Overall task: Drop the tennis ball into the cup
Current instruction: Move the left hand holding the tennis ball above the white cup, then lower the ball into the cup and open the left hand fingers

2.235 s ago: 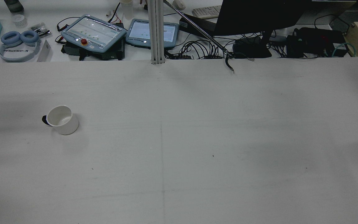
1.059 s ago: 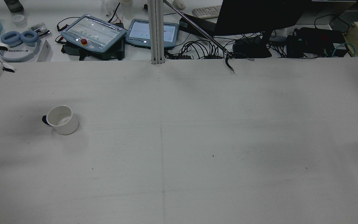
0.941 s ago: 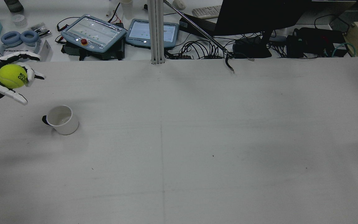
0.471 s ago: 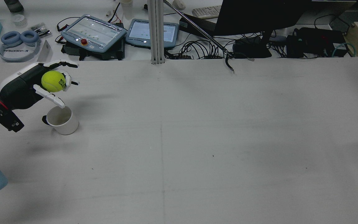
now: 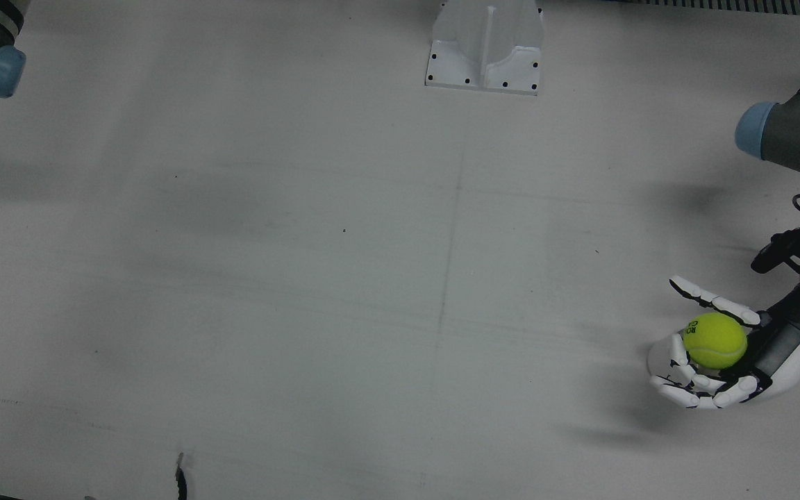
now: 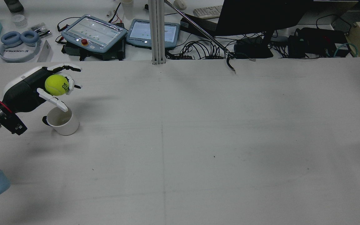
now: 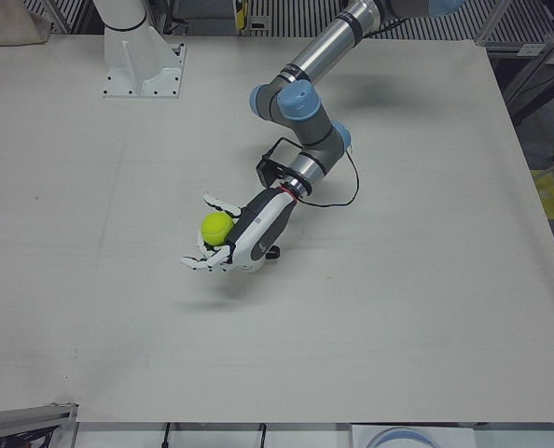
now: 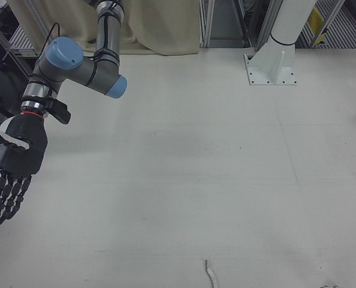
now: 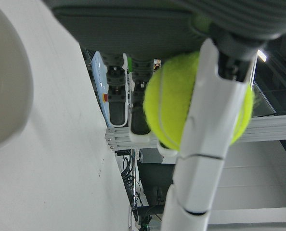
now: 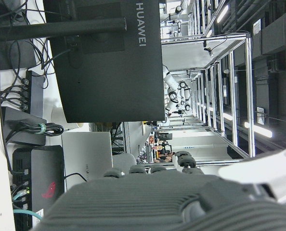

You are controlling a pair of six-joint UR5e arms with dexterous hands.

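A white cup [image 6: 62, 122] with a black handle stands on the left part of the table in the rear view. My left hand [image 6: 39, 89] is shut on a yellow-green tennis ball [image 6: 56, 85] and holds it just above the cup, near its far rim. The hand [image 5: 719, 364] and ball [image 5: 714, 340] cover the cup in the front view. They also show in the left-front view, hand [image 7: 247, 235] and ball [image 7: 217, 227]. The left hand view shows the ball [image 9: 172, 106] between fingers and the cup's wall [image 9: 3, 91]. My right hand [image 8: 13, 165] is open and empty, fingers straight, beside the table.
Two teach pendants [image 6: 94, 32], headphones [image 6: 19, 43], a monitor [image 6: 261, 15] and cables lie beyond the table's far edge. A loose cable end [image 6: 231, 65] hangs over that edge. A white pedestal [image 5: 485, 45] stands at the robot's side.
My left hand came in from the left edge with the ball and moved right until it stood over the cup. In the last half second it only sank slightly.
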